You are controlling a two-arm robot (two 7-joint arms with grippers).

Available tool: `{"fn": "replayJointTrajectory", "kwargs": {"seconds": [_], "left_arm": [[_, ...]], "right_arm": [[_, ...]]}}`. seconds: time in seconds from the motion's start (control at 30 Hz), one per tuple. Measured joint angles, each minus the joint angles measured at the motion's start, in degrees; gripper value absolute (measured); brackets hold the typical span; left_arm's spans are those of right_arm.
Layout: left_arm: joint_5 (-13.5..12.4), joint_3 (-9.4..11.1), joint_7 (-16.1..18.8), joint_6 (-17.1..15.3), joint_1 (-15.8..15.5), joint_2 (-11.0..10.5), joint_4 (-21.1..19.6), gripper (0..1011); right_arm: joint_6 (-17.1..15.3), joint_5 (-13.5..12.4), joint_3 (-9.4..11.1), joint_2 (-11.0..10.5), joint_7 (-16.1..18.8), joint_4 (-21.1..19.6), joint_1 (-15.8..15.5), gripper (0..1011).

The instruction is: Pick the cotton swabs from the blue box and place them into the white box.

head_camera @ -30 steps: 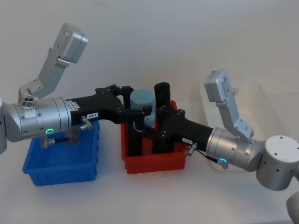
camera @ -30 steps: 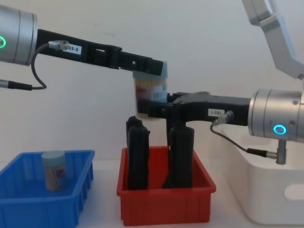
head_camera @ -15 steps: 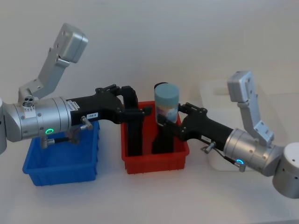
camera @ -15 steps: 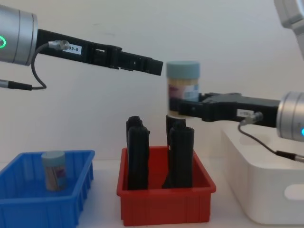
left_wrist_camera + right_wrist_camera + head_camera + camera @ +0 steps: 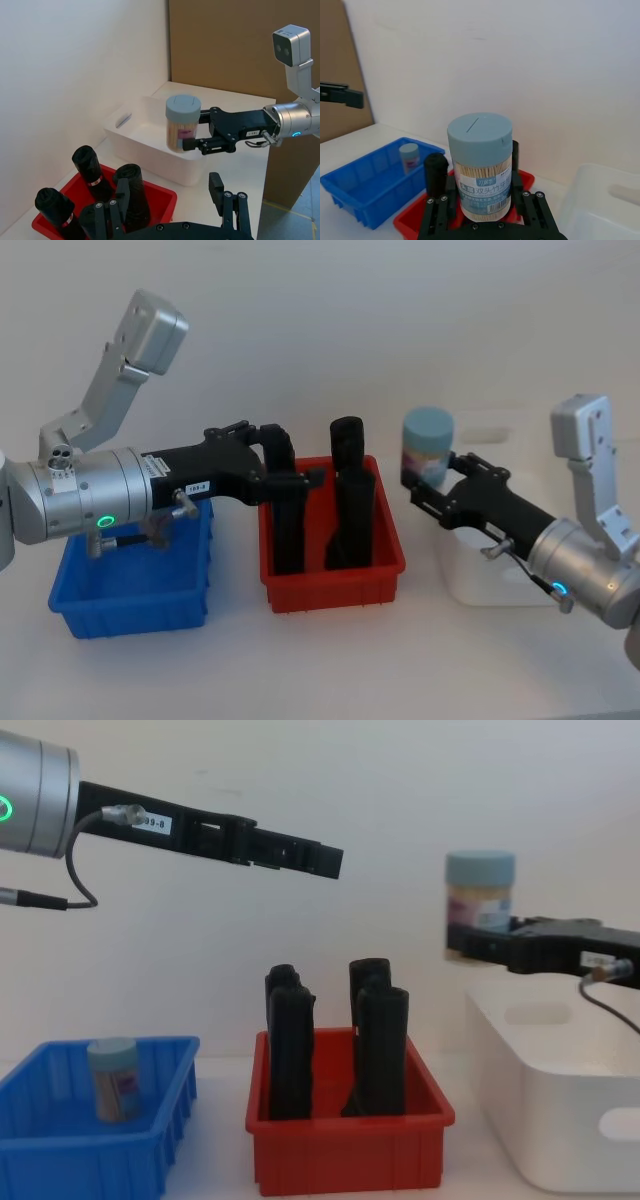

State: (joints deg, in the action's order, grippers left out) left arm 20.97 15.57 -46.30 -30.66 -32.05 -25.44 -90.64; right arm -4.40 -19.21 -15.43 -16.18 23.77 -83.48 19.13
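Note:
My right gripper (image 5: 470, 942) is shut on a cotton swab jar (image 5: 480, 900) with a pale blue lid and holds it upright in the air. The jar (image 5: 427, 448) hangs above the white box's (image 5: 560, 1120) edge nearest the red bin. The right wrist view shows the jar (image 5: 481, 165) clamped between the fingers (image 5: 439, 212). A second jar (image 5: 112, 1078) stands in the blue box (image 5: 60, 1160). My left gripper (image 5: 335, 862) is open and empty, high above the red bin; its fingers (image 5: 112, 217) are spread wide.
A red bin (image 5: 350, 1150) holding tall black objects (image 5: 378, 1050) stands between the blue box (image 5: 130, 585) and the white box (image 5: 490, 575). A bare white wall lies behind the table, and a brown board (image 5: 240, 45) stands beyond the white box.
My left gripper has stayed open and stayed put. My right gripper carried the jar rightward from above the red bin to the white box's edge.

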Motion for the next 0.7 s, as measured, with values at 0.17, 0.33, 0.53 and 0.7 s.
{"fn": "replayJointTrajectory", "kwargs": {"seconds": [0.17,0.33,0.53,0.7], "left_arm": [[0.0,0.0,0.0,0.0,0.0,0.0,0.0,1004],[0.0,0.0,0.0,0.0,0.0,0.0,0.0,1004],[0.0,0.0,0.0,0.0,0.0,0.0,0.0,1004],[0.0,0.0,0.0,0.0,0.0,0.0,0.0,1004]], "right_arm": [[0.0,-0.44,0.96,-0.99,-4.01,-0.85,-1.18,630],[-0.56,-0.72,1.65,-1.62,-7.63,-1.23,-1.93,630],[-2.49,-1.07,2.54,-2.18,-12.14,-1.24,-2.47,630],[-5.03,-1.37,3.15,-2.42,-15.17,-0.35,-2.47,630]]}}
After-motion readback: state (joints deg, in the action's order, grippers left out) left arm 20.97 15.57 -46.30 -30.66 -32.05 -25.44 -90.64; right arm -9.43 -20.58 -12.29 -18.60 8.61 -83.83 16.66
